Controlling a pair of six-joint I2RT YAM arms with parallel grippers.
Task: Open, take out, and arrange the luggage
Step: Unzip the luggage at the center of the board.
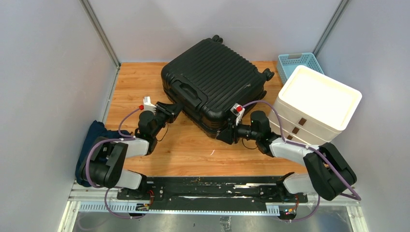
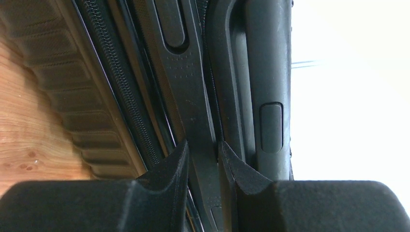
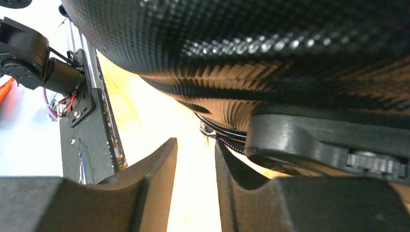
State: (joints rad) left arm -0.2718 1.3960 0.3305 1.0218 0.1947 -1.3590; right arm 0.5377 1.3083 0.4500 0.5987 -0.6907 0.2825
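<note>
**Progress: early stage, no part of the task is finished.**

**Luggage.** The luggage (image 1: 217,82) lies flat on the worktop (image 1: 193,154), set diagonally toward the far centre. Its ribbed shell faces up and both halves are together. No lining or contents are on show. A white drawer unit (image 1: 316,104) stands just to its right, with a blue basket (image 1: 292,62) behind that at the far right.

**Left pincer.** The left pincer (image 2: 203,145) is at the near-left side of the case. It is clenched on a black strip that runs beside the zip (image 2: 123,96). This is probably the side handle, though the close view does not settle it. I judge this a bracing hold.

**Right pincer.** The right pincer (image 3: 196,145) sits low at the near corner, against the seam. Its jaws are slightly parted with only bright worktop between them, so it is grasping nothing. A small metallic piece, possibly the zip pull, sits just beyond the fingertips.

**Outstanding.**
- Run the zip round.
- Lift the lid.
- Take out whatever is inside.
- Arrange it.

How far the zip has been run cannot be read from these views.
</note>
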